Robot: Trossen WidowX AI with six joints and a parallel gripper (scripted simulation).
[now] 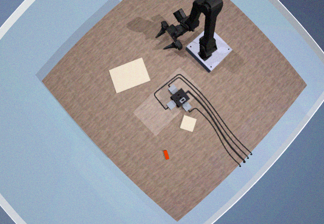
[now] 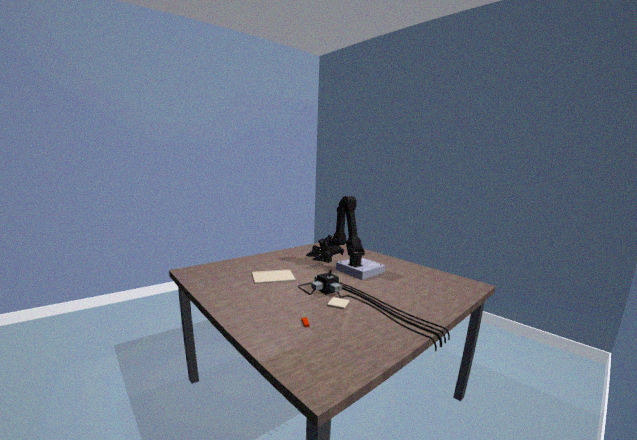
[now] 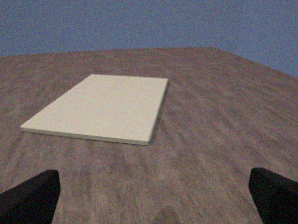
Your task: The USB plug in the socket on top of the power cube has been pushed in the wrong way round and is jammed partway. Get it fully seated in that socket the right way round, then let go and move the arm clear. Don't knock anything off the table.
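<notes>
The black power cube [image 1: 176, 99] [image 2: 327, 283] stands near the middle of the table, with grey plugs on its sides. A small dark upright piece [image 2: 330, 272] shows on its top in the exterior view, likely the USB plug; its depth and which way round it is are too small to tell. A light rectangular outline [image 1: 180, 100] shows on the cube's top in the top view. My gripper [image 1: 159, 43] [image 2: 310, 254] [image 3: 157, 180] is open and empty, well away from the cube, on the arm base's side of the large cream board. The cube is outside the wrist view.
A large cream board [image 1: 129, 75] [image 2: 273, 276] [image 3: 110, 107] lies beyond the fingers. A small cream square [image 1: 187, 123] [image 2: 338, 302] lies near the cube, an orange block [image 1: 166, 155] [image 2: 305, 322] farther off. Black cables run from the cube over the table edge.
</notes>
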